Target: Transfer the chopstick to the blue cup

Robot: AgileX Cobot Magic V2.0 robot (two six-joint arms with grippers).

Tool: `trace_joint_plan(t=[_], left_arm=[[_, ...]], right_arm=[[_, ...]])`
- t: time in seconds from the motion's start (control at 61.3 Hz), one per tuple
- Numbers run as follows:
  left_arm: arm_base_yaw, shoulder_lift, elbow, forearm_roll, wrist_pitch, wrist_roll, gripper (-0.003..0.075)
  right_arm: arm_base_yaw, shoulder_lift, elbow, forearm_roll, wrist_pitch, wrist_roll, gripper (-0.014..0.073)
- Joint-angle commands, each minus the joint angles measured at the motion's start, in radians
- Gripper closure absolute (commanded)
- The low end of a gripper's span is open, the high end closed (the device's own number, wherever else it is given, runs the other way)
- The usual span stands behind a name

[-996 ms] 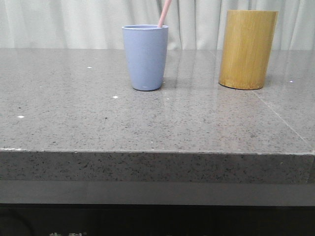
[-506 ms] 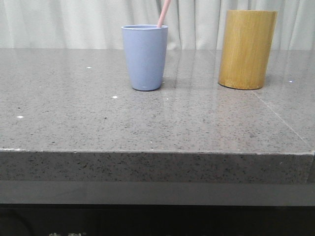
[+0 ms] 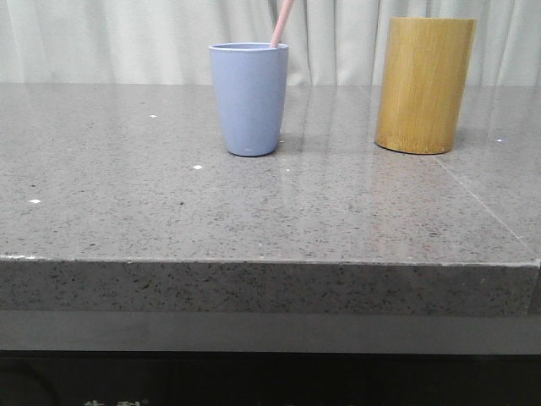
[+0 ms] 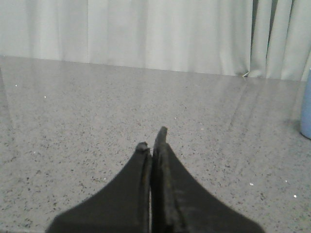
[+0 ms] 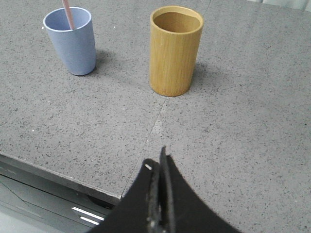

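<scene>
Upright on a grey speckled stone table stands the blue cup, a little left of centre in the front view. Inside it is the chopstick, a thin pale pink stick whose lower end rests in the cup; it leans against the cup's right rim and rises, tilted to the right, out past the top of the front view. To the right of the cup, well apart from it, stands a taller tan bamboo holder, also upright. Pale curtains hang behind the table.

From the right wrist view, the cup and holder are seen from above. The chopstick pokes out of the cup's open mouth. The holder's inside looks empty as far as can be seen. The right gripper is low in this view, its two black fingers pressed together with nothing between them, held over the table's near edge and well away from both containers.

From the left wrist view, the left gripper is likewise closed, fingers touching and empty, just above bare tabletop. A sliver of the cup appears at the edge of that view, apart from the gripper.
</scene>
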Motion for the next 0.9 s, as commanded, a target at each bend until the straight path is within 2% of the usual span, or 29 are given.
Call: trace_joint_plan(t=[0.0,0.212,0.881], left_arm=[[-0.018,-0.027,0.009,0.008,-0.104,-0.011,0.0738],[-0.062,-0.027,0.009,0.033,-0.109,-0.011,0.0739],[-0.062,-0.025,0.009,0.029,-0.11,-0.011,0.0739]], right_arm=[[-0.004,0.006,-0.024,-0.005,-0.072,-0.009,0.0662],[-0.004,0.006,-0.024,-0.005,-0.072,-0.009,0.0662],[-0.004,0.006,-0.024,-0.005,-0.072,-0.009,0.0662]])
